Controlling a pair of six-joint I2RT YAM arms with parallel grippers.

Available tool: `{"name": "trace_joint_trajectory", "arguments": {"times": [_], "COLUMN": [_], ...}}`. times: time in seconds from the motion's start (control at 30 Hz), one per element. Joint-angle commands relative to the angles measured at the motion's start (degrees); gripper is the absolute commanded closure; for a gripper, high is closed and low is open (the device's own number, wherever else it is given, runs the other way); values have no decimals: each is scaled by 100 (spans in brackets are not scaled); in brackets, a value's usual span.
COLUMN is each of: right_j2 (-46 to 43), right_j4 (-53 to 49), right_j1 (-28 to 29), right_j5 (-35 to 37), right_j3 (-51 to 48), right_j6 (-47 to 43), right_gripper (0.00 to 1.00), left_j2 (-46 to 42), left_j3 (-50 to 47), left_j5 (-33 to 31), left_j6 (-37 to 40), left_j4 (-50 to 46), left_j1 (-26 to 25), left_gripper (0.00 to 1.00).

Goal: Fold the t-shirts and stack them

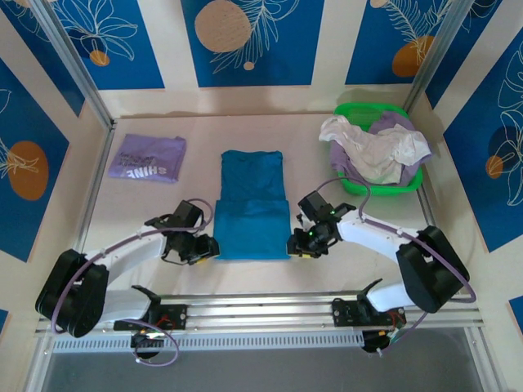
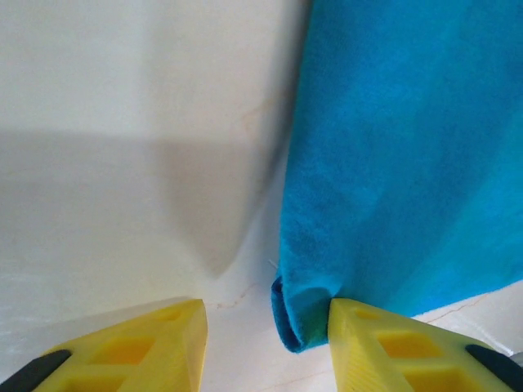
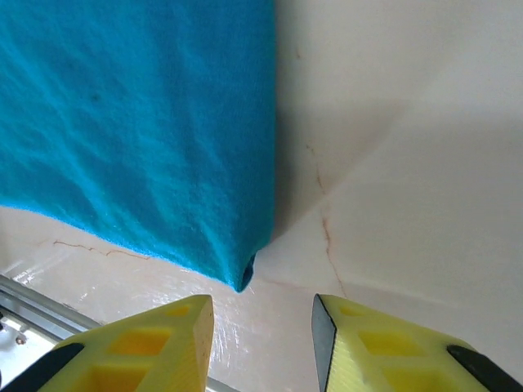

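2 grippers of mine stand low over the table (image 1: 135, 208), each at a near corner of the teal-blue t-shirt (image 1: 252, 208). This shirt lies flat in the middle of the table, and its near part looks doubled over. My left gripper (image 1: 202, 247) is at the near left corner. Its yellow fingers (image 2: 131, 347) are spread apart. The rolled corner of the cloth lies between them, just beside the right finger, but it is not pinched. My right gripper (image 1: 297, 245) is at the near right corner and is also released. There is bare table between its fingers (image 3: 384, 351), and the cloth corner ends just beyond the gap. The lavender t-shirt (image 1: 149, 157) lies folded at the far left, white lettering on top. At the far right the green basket (image 1: 382, 189) holds a white t-shirt (image 1: 372, 151) and a lilac t-shirt (image 1: 394, 122).
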Motion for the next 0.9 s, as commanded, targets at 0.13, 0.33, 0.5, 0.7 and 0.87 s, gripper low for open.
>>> {"name": "trace_joint_trajectory", "arguments": {"times": [0.13,0.33,0.5,0.7,0.87], "right_j2": [287,467,577,627,439], "right_j4": [534,737,827,794,596], "right_j1": [53,53,35,33,44], "right_j5": [-415,-552,-561,-601,-492], "right_j3": [-106,-60,-16,37,-3], "right_j6": [165,182,166,104,75], "right_gripper": [61,63,68,83,98], "left_j2": [0,130,180,137,-32], "left_j3": [-259,-174,-154,-187,-165], "left_j5": [336,418,532,566,538], "left_j6": [-376,-440,-449,-466,-453], "left_j4": [795,965,1091,1108,938], "left_j1": [-71,-67,-67,-71,-70], "left_gripper": [59,66,74,91,100]}}
